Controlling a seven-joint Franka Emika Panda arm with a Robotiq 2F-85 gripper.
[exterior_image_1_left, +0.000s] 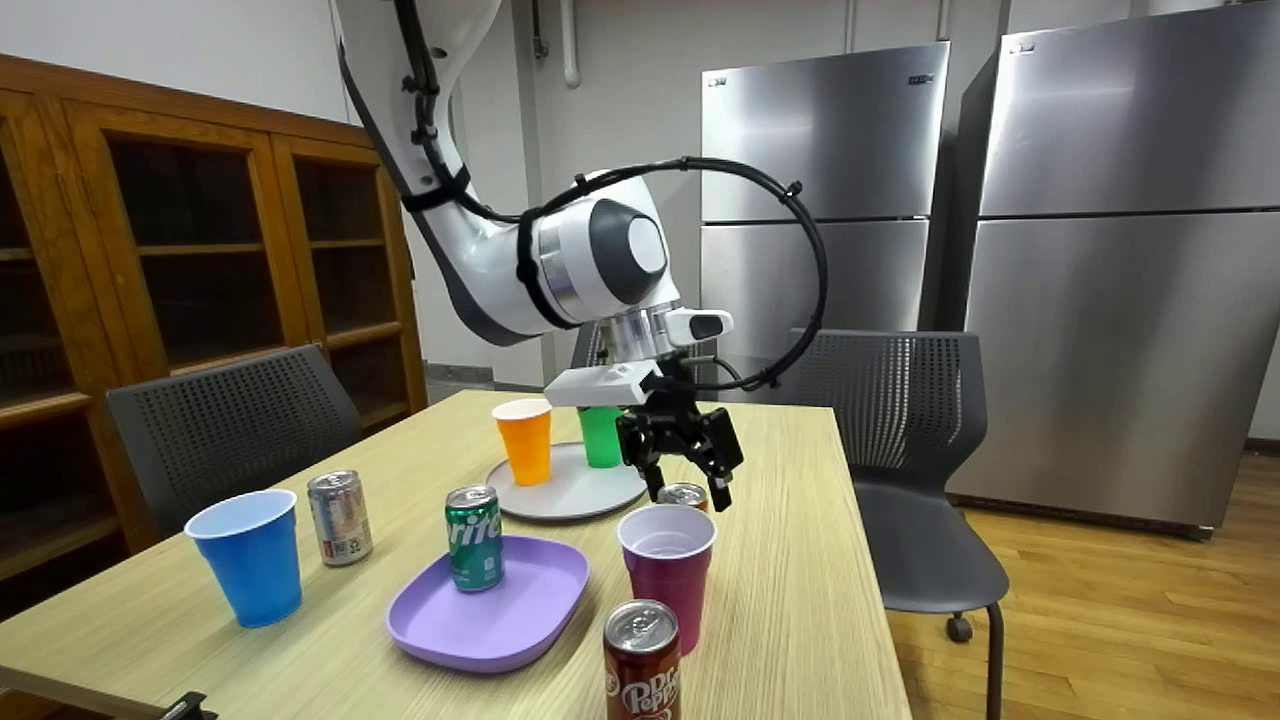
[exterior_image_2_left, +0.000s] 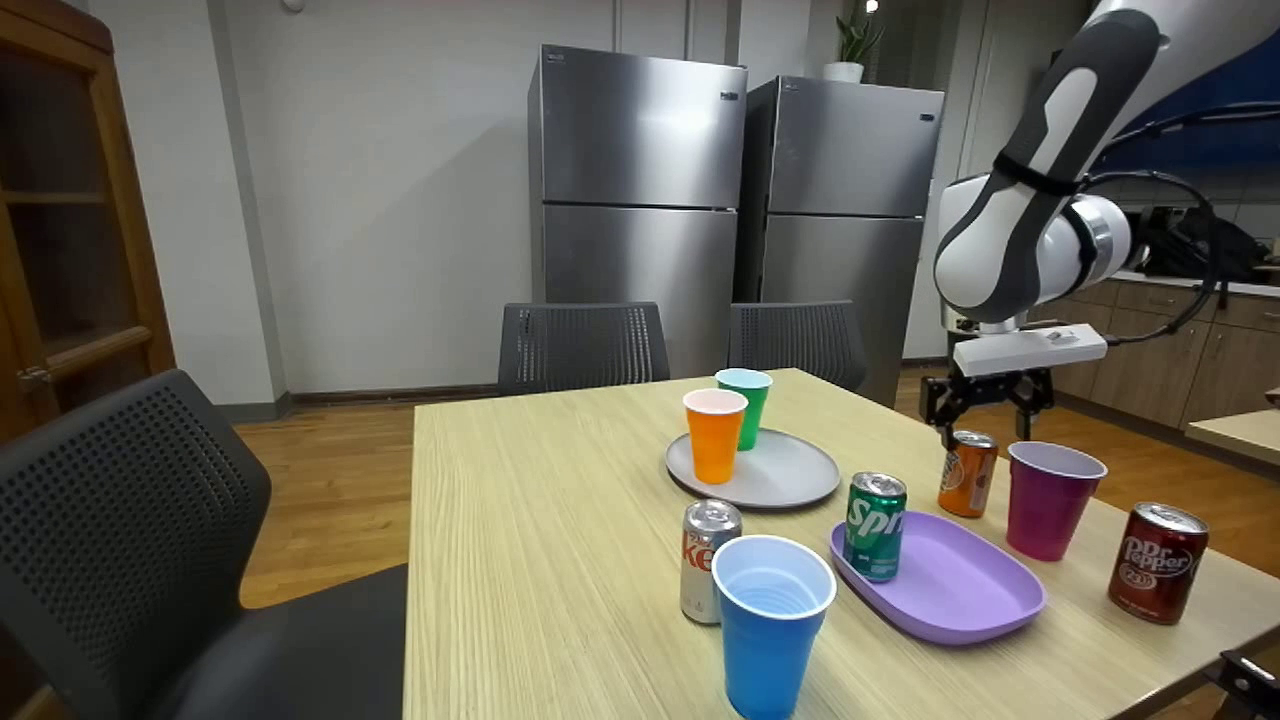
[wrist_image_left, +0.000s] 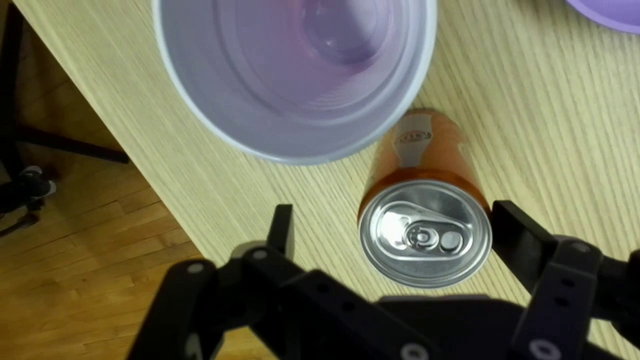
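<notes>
One orange can (exterior_image_1_left: 682, 494), in an exterior view: mostly hidden behind the maroon cup (exterior_image_1_left: 672, 590), its lid showing at the hand (exterior_image_1_left: 688, 497).
Hand: released and grasping nothing, the fingers wide apart, one to each side of that lid.
Sprite can (exterior_image_1_left: 475, 540): upright on the purple plate (exterior_image_1_left: 520, 610).
Dr Pepper can (exterior_image_1_left: 642, 670): just in front of the maroon cup.
Grey plate (exterior_image_1_left: 575, 495): carries the orange cup (exterior_image_1_left: 527, 450) and the green cup (exterior_image_1_left: 601, 437).
Orange can (exterior_image_2_left: 967, 475), in an exterior view: upright on the bench (exterior_image_2_left: 540, 520), just beside the maroon cup, below the hand.
Silver can (exterior_image_2_left: 705, 560): upright, partly hidden by the blue cup (exterior_image_2_left: 770, 630).
Chairs (exterior_image_2_left: 585, 345): two stand behind the far edge of the bench.
Orange can (wrist_image_left: 425, 235), in the wrist view: its lid lies between the fingers, hard by the one at right; whether they touch, I cannot tell. The finger at left is well apart from it.
Maroon cup (wrist_image_left: 280, 120): mouth up, pale inside, its rim overlapping the can's lower part in this view.
Floor (wrist_image_left: 100, 280): wooden, past the edge of the bench.
</notes>
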